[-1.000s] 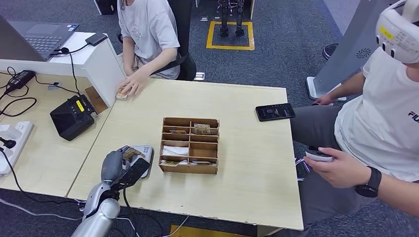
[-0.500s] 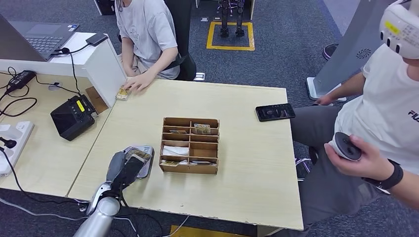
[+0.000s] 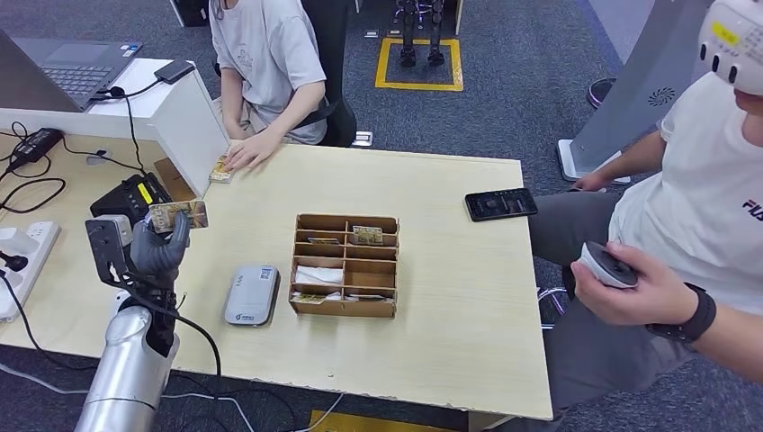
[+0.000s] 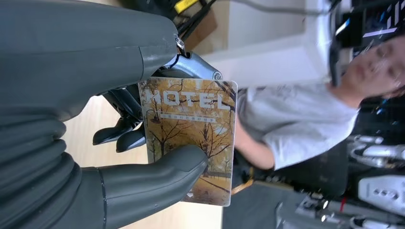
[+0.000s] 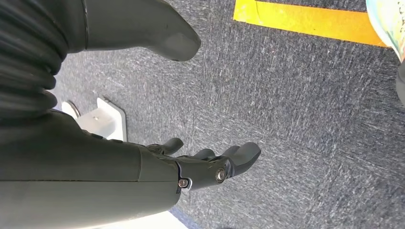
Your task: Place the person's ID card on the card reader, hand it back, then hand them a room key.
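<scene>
Left hand (image 3: 157, 252): now raised off the table (image 3: 450, 360), left of the card reader (image 3: 251, 293), pinching the card (image 3: 177, 216) between thumb and fingers.
Right hand (image 5: 143, 162): empty, fingers apart, over carpet.

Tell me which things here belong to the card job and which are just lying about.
Job:
- left hand holding the autumn-tree card printed HOTEL
- grey flat card reader
- wooden divided card box

Lying about:
- black phone
- black boxy device with yellow label
- grey laptop
- white power strip
</scene>
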Robot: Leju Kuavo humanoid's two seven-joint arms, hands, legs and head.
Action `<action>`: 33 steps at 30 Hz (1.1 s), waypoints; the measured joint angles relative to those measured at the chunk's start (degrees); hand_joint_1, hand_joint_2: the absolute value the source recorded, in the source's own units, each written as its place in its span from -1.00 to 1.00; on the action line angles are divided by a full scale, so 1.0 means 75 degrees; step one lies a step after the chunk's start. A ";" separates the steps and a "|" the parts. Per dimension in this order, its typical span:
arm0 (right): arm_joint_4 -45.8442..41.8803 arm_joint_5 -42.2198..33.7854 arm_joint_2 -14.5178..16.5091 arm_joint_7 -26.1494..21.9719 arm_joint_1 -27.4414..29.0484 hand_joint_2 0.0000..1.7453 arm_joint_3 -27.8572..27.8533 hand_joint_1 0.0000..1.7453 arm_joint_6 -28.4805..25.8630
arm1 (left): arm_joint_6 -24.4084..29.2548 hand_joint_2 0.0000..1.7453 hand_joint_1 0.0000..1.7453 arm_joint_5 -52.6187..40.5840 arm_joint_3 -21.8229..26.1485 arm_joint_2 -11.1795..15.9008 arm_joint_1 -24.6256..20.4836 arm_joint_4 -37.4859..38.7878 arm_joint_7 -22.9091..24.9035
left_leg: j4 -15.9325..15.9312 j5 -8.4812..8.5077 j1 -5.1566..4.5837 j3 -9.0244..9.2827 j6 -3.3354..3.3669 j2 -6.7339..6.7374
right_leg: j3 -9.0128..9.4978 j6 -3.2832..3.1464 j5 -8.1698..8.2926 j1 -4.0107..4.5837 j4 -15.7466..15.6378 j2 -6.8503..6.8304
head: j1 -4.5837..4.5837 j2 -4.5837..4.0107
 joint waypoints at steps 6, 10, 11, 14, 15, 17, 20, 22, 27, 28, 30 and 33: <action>0.0000 0.0131 0.0000 0.0025 -0.0013 1.00 0.0001 -1.00 0.0100 | 0.0790 1.00 1.00 -0.0690 0.0152 0.0103 -0.0277 -0.0002 -0.0381 | 0.0001 0.0000 -0.0002 -0.0001 0.0000 0.0001 | -0.0002 0.0000 0.0000 -0.0001 -0.0002 0.0000 | 0.0000 0.0000; 0.0000 0.0285 0.0000 -0.0037 -0.0049 1.00 0.0005 -1.00 0.0145 | 0.1887 1.00 1.00 -0.2476 0.0140 0.0100 -0.0486 0.0138 -0.0859 | 0.0002 0.0000 -0.0003 -0.0002 0.0000 0.0002 | -0.0007 0.0001 0.0000 -0.0002 -0.0003 0.0002 | -0.0001 0.0000; 0.0000 0.0324 0.0000 -0.0058 -0.0062 1.00 0.0007 -1.00 0.0167 | 0.2235 1.00 1.00 -0.2994 0.0118 0.0099 -0.0572 0.0224 -0.0964 | 0.0002 0.0000 -0.0003 -0.0002 0.0000 0.0002 | -0.0007 0.0001 0.0001 -0.0002 -0.0004 0.0001 | 0.0000 0.0000; 0.0000 0.0454 0.0000 -0.0118 -0.0095 1.00 0.0031 -1.00 0.0244 | 0.3642 1.00 1.00 -0.4897 -0.0065 0.0119 -0.0853 0.0563 -0.1290 | 0.0003 0.0000 -0.0003 -0.0002 0.0000 0.0002 | -0.0006 0.0001 0.0002 -0.0002 -0.0003 0.0001 | 0.0001 0.0000; 0.0000 0.0500 0.0000 -0.0125 -0.0103 1.00 0.0049 -1.00 0.0256 | 0.4059 1.00 1.00 -0.5445 -0.0140 0.0131 -0.0949 0.0695 -0.1355 | 0.0003 0.0000 -0.0003 -0.0001 0.0000 0.0002 | -0.0006 0.0001 0.0002 -0.0002 -0.0003 0.0001 | 0.0000 0.0000; 0.0000 0.0569 0.0000 -0.0126 -0.0115 1.00 0.0087 -1.00 0.0270 | 0.4598 1.00 1.00 -0.6165 -0.0266 0.0154 -0.1112 0.0937 -0.1395 | 0.0003 0.0000 -0.0003 -0.0001 0.0000 0.0004 | -0.0007 0.0001 0.0002 -0.0002 -0.0003 0.0004 | 0.0000 0.0000; 0.0000 0.0613 0.0000 -0.0119 -0.0122 1.00 0.0137 -1.00 0.0275 | 0.5034 1.00 1.00 -0.7027 -0.0414 0.0171 -0.1290 0.1213 -0.1355 | 0.0002 0.0000 -0.0003 -0.0001 0.0000 0.0007 | -0.0008 0.0001 0.0003 -0.0002 -0.0003 0.0006 | 0.0000 0.0000; 0.0000 0.0668 0.0000 -0.0116 -0.0125 1.00 0.0168 -1.00 0.0296 | 0.5189 1.00 1.00 -0.8060 -0.0450 0.0175 -0.1369 0.1334 -0.1321 | 0.0002 0.0000 -0.0003 -0.0003 0.0000 0.0006 | -0.0008 0.0001 0.0002 -0.0002 -0.0003 0.0005 | -0.0001 0.0000; 0.0000 0.0751 0.0000 -0.0115 -0.0130 1.00 0.0202 -1.00 0.0358 | 0.5250 1.00 1.00 -0.9695 -0.0364 0.0139 -0.1599 0.1636 -0.1416 | 0.0002 0.0000 -0.0003 -0.0006 0.0000 0.0008 | -0.0010 0.0001 0.0002 -0.0002 -0.0003 0.0008 | -0.0001 0.0000; 0.0000 0.0752 0.0000 -0.0115 -0.0129 1.00 0.0203 -1.00 0.0358 | 0.5252 1.00 1.00 -0.9785 -0.0328 0.0130 -0.1644 0.1678 -0.1416 | 0.0002 0.0000 -0.0003 -0.0006 0.0000 0.0009 | -0.0011 0.0001 0.0002 -0.0002 -0.0003 0.0009 | -0.0001 0.0000; -0.0001 0.0752 0.0000 -0.0114 -0.0130 1.00 0.0204 -1.00 0.0357 | 0.5257 1.00 1.00 -0.9876 -0.0274 0.0120 -0.1707 0.1741 -0.1416 | 0.0002 0.0000 -0.0003 -0.0006 0.0000 0.0009 | -0.0011 0.0001 0.0002 -0.0002 -0.0003 0.0009 | -0.0001 0.0000; -0.0003 0.0758 0.0000 -0.0115 -0.0133 1.00 0.0205 -1.00 0.0356 | 0.5261 1.00 1.00 -1.0002 -0.0221 0.0093 -0.1757 0.1803 -0.1424 | 0.0002 0.0000 -0.0003 -0.0006 0.0000 0.0009 | -0.0012 0.0001 0.0002 -0.0002 -0.0003 0.0008 | -0.0001 0.0000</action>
